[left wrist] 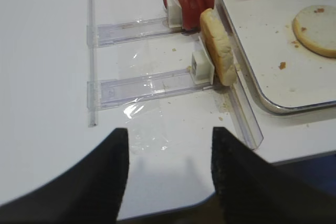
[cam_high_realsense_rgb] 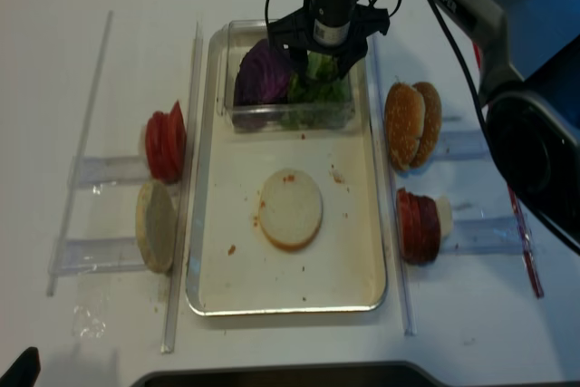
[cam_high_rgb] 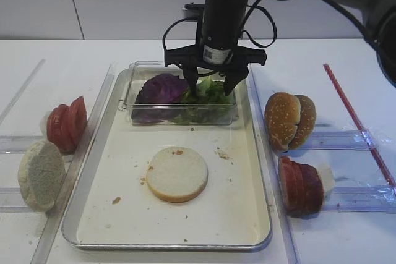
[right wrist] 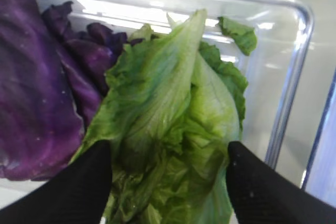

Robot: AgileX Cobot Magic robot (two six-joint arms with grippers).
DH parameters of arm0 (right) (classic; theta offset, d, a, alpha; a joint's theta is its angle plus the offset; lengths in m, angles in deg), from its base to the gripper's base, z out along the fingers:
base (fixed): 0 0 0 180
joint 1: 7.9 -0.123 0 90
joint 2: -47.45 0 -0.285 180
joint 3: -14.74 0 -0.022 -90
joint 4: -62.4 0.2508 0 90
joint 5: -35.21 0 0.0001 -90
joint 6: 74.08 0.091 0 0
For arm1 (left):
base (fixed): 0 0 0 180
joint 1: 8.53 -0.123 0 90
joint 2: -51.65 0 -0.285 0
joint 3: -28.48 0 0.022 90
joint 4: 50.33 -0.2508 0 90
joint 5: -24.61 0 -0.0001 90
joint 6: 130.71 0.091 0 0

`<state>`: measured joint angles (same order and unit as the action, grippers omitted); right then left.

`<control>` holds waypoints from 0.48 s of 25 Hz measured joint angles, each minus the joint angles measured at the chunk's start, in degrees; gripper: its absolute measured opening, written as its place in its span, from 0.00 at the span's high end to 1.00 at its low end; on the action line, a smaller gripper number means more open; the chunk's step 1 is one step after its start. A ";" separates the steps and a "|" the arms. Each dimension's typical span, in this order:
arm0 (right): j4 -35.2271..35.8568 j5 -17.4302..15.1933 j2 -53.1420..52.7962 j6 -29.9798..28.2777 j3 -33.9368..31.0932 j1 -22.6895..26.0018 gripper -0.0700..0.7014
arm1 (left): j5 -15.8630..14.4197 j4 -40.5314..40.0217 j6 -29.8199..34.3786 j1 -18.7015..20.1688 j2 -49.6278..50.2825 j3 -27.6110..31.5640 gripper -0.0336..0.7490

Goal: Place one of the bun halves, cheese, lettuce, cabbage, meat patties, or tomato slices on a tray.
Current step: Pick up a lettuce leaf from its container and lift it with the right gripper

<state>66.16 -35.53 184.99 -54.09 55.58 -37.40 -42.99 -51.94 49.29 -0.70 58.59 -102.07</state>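
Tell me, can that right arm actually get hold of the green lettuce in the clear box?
Probably yes. The right pincer is open, its fingers on either side of the lettuce, with nothing covering the leaf. The purple cabbage lies beside it, clear of the gap.

Right gripper (cam_high_rgb: 210,88) points straight down, spread wide; left gripper (left wrist: 168,171) gapes too.

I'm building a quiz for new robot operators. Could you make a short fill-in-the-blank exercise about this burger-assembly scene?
1. The right gripper hangs with open jaws over the bright green ____ in the clear box.
2. Beside that leaf in the box lies the dark ____ cabbage.
3. On the floor of the tray lies a single pale ____ half.
4. The left gripper is open above the white ____, holding nothing.

Missing words: lettuce; purple; bun; table
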 joint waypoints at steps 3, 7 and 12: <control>-0.12 0.08 0.60 0.31 0.13 0.00 0.28 | 0.00 0.00 0.00 0.00 0.00 0.00 0.52; -0.20 0.22 1.87 0.44 0.17 0.00 0.28 | 0.00 0.00 0.00 0.00 0.00 0.00 0.52; -0.09 0.35 2.36 0.47 0.17 0.00 0.34 | 0.00 0.00 0.00 0.00 0.00 0.00 0.52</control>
<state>66.07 -35.19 187.35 -53.63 55.75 -37.40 -42.99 -51.94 49.29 -0.70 58.59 -102.07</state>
